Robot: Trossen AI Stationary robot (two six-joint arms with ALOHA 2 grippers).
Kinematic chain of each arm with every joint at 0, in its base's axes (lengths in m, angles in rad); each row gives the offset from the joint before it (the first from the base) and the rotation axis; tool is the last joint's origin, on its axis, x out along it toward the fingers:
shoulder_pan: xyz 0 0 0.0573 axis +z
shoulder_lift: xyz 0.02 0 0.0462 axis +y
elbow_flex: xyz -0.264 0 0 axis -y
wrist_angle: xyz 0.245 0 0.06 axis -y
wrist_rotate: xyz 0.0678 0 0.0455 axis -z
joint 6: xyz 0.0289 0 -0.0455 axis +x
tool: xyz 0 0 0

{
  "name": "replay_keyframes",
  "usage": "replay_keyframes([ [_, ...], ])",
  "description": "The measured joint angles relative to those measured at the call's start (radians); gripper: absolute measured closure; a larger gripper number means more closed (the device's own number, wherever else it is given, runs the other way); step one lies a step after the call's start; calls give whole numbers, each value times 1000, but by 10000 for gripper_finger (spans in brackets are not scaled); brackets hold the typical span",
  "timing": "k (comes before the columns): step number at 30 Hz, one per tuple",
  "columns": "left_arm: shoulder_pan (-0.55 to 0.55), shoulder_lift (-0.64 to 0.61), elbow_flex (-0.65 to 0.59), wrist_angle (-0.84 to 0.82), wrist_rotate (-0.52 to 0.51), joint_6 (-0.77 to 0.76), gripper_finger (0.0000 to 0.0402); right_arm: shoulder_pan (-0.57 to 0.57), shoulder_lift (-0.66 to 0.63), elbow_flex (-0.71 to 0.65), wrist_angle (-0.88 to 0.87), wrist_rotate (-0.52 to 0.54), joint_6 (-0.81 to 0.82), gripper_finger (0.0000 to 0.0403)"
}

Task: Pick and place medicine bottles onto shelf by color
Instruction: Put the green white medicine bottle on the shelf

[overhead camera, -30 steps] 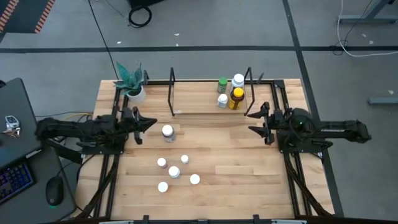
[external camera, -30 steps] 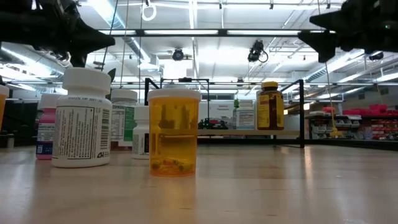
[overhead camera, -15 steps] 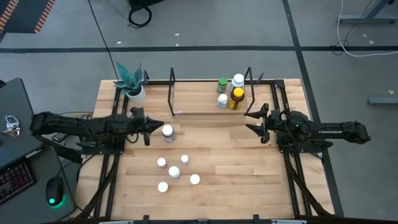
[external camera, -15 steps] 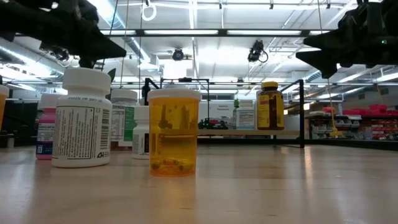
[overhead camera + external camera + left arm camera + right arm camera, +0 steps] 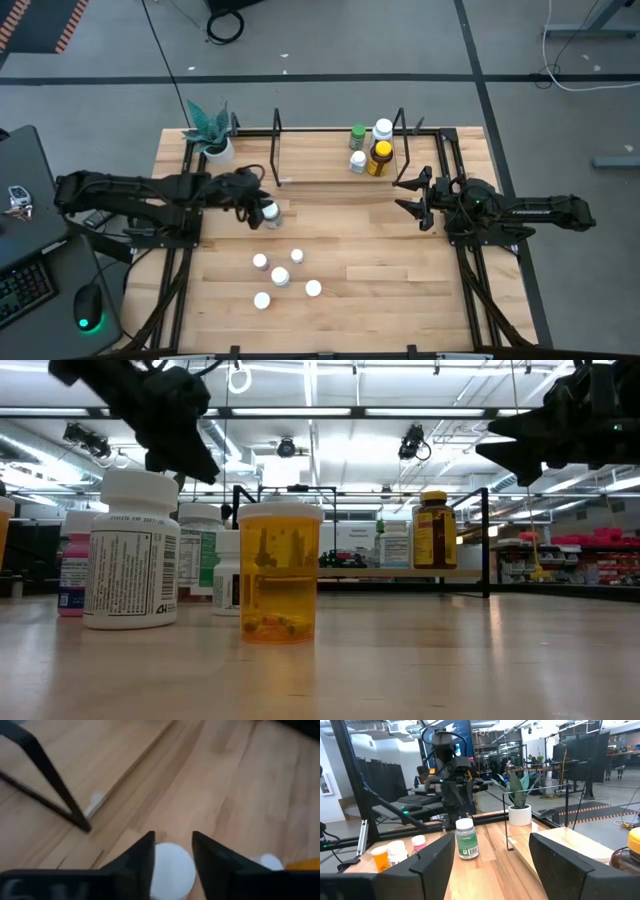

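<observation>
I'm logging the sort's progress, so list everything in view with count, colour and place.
Bottles on shelf: four, green, two white, amber with yellow cap; right end.
Green-labelled bottle: one, white cap; in front of shelf, under left gripper.
Loose bottles: five, white caps; table centre-front.
Plant pot: one, white; back left corner.
Table: one, light wood.
Left gripper: open, above the green-labelled bottle's cap.
Right gripper: open, empty, right of shelf's front.

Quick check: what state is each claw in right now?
Left claw: open, fingers above a white-capped bottle, not clamped.
Right claw: open, holding nothing.
</observation>
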Motion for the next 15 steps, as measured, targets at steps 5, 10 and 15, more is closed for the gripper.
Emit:
replay_keyframes([
  [5, -14, 45, 137, -224, 1, -25, 185, 0, 0, 0, 0, 0, 0, 140],
  [10, -20, 81, 223, -443, 71, -68, 127, 0, 0, 0, 0, 0, 0, 138],
  [15, -24, 113, 212, -495, 165, -106, 102, 0, 0, 0, 0, 0, 0, 138],
])
